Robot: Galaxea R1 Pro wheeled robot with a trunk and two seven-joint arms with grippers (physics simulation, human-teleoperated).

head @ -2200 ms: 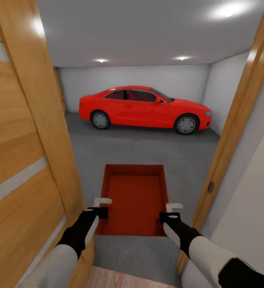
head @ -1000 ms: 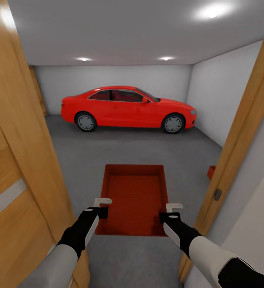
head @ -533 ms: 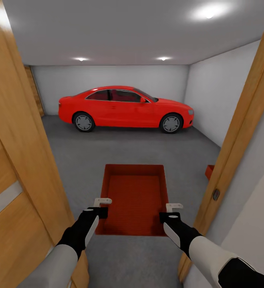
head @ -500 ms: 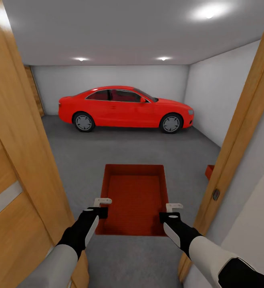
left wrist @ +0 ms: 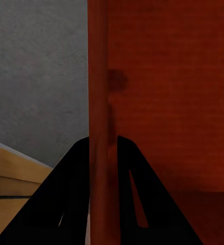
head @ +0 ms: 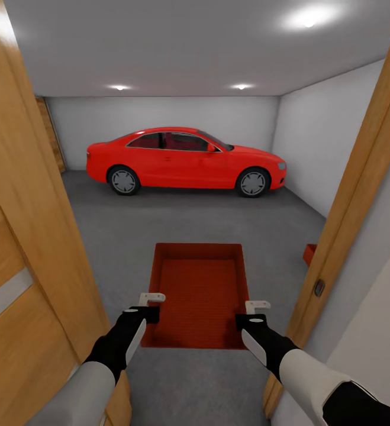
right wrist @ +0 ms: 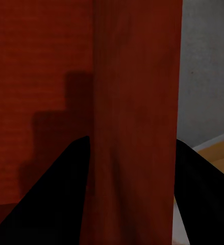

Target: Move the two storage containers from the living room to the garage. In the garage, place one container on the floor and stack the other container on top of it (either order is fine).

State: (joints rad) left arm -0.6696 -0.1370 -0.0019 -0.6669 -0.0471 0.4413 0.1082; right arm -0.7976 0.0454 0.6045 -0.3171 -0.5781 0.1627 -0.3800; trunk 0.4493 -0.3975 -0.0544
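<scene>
Standing in a wooden doorway, looking into the garage. One red-orange storage container is carried level between two hands, above the grey concrete floor. Left hand is clamped over the container's left wall, a finger on each side of it in the left wrist view. Right hand grips the right wall likewise. Orange-brown door stands close beside the container's left side; the door frame stands close on its right. Beyond the container, open floor runs to one red car parked along the white back wall. A second red-orange container's corner peeks past the frame, right of the carried one.
</scene>
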